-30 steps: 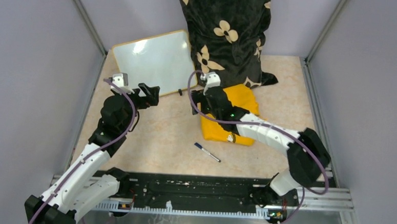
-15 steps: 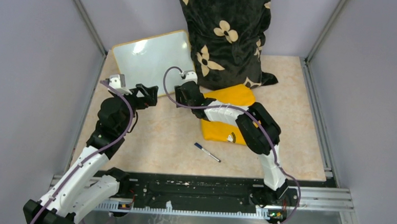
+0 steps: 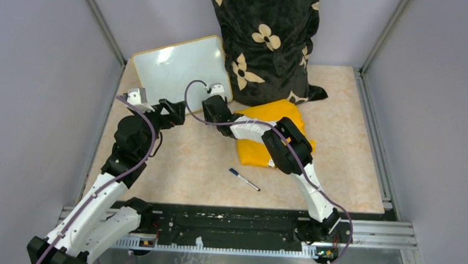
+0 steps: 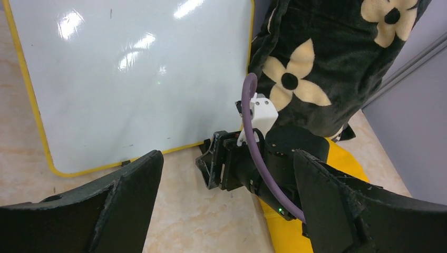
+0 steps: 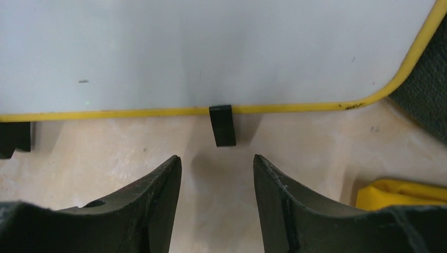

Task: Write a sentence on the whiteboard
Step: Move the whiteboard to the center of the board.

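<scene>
White, blank: found whiteboard (image 5: 211, 52) just ahead of right pincer (image 5: 216, 158), black clip (image 5: 222, 125) dead centre. Read it and left pincer (image 4: 224, 158) open, empty. Looked pre-writing; next probably needed fetching marker (image 3: 244, 180), well behind both.

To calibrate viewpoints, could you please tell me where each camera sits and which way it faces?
Top external: above and behind the robot, looking down on the table; the left gripper and right gripper show.
Left wrist: on the left arm, facing the whiteboard; the open left gripper frames the right gripper.
Right wrist: low, facing a black clip on the whiteboard's edge; its own open fingers show.
Shared: all three see the whiteboard.
</scene>
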